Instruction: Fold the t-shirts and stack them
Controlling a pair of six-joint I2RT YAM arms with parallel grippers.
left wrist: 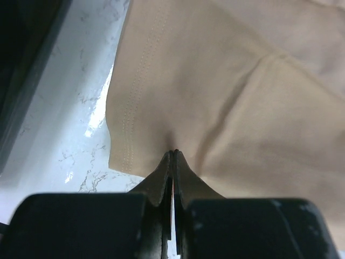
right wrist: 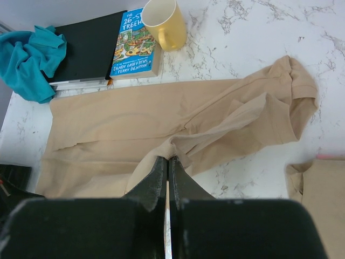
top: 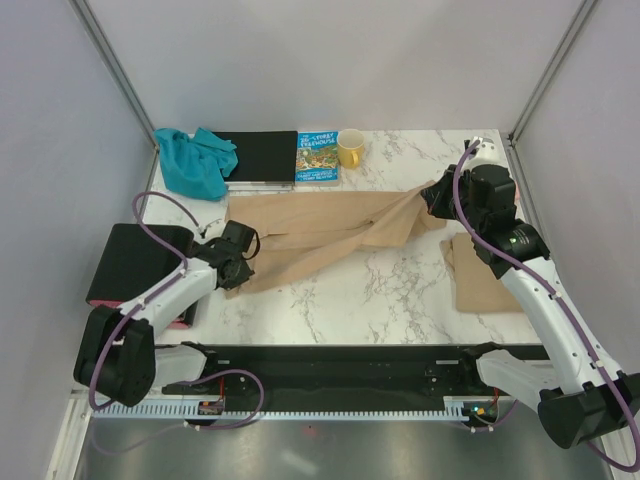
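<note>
Overhead, spread tan t-shirt [top: 330,228]: it lies loose and creased across the middle of the marble surface [top: 400,290], running from the left arm's side to the right arm's.
Overhead, left gripper [top: 238,262]: down at the shirt's near left corner.
Overhead, right gripper [top: 432,198]: at the shirt's bunched right end, where the cloth rises toward it.
Overhead, folded tan t-shirt [top: 485,275]: flat on the right side, beside the right arm and apart from the spread one.
Overhead, back edge: the teal garment [top: 195,160] is crumpled in the left corner and overlaps the black board [top: 262,155]. Next come the picture book [top: 318,157] and the yellow mug [top: 351,148].
Left wrist view, left gripper [left wrist: 173,154]: the fingers are pressed together with no gap. Their tips pinch the stitched hem edge, and the cloth puckers at the tips.
Right wrist view, right gripper [right wrist: 168,160]: the fingers are closed tight, and a ridge of tan cloth is drawn up into their tips.
Right wrist view, beyond the fingers: the shirt's collar end lies folded over to the right. A corner of the folded shirt shows at the lower right edge.
</note>
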